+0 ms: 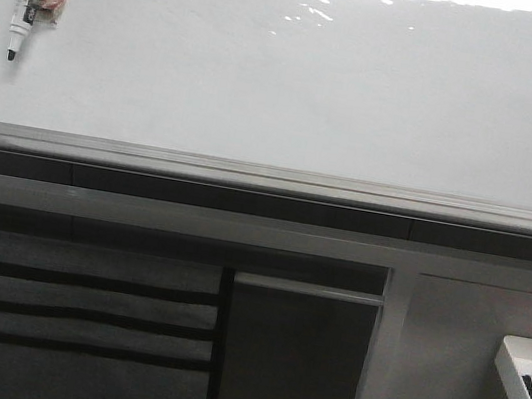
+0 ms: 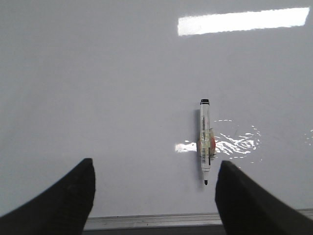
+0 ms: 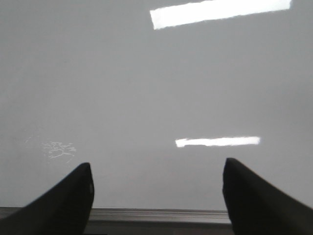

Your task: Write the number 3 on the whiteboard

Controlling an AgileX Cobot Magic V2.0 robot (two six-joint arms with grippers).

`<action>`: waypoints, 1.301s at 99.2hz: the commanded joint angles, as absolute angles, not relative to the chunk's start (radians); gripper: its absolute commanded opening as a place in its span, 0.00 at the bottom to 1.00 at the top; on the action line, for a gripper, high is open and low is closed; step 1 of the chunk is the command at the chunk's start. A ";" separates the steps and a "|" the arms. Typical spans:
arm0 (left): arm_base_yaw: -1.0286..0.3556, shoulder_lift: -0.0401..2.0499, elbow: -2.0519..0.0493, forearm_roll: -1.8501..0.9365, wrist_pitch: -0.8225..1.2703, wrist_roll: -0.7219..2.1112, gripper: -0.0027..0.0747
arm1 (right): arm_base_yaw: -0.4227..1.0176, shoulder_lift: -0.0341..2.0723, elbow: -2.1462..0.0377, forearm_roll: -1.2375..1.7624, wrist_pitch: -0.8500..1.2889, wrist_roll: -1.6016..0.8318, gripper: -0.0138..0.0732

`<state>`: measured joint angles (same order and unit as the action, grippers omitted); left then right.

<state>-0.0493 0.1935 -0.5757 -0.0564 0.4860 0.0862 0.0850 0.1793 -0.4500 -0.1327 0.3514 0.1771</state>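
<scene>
Your left gripper stands with its jaws apart, clamped on nothing. The marker sits on the whiteboard ahead of it, tip down, close to its right finger but not touching. Your right gripper is likewise spread wide and faces bare board. No digit 3 appears anywhere.
</scene>
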 commanded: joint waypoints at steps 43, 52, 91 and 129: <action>-0.046 0.278 -0.610 -0.097 0.428 0.145 0.52 | 0.080 0.228 -0.535 -0.098 0.396 0.172 0.73; -0.056 0.349 -0.635 -0.134 0.468 0.188 0.51 | 0.082 0.274 -0.590 -0.056 0.487 0.082 0.73; -0.206 0.778 -0.705 -0.191 0.386 0.242 0.51 | 0.132 0.526 -0.712 0.629 0.646 -0.588 0.73; -0.259 1.163 -0.805 -0.183 0.129 0.242 0.51 | 0.148 0.595 -0.712 0.730 0.659 -0.670 0.73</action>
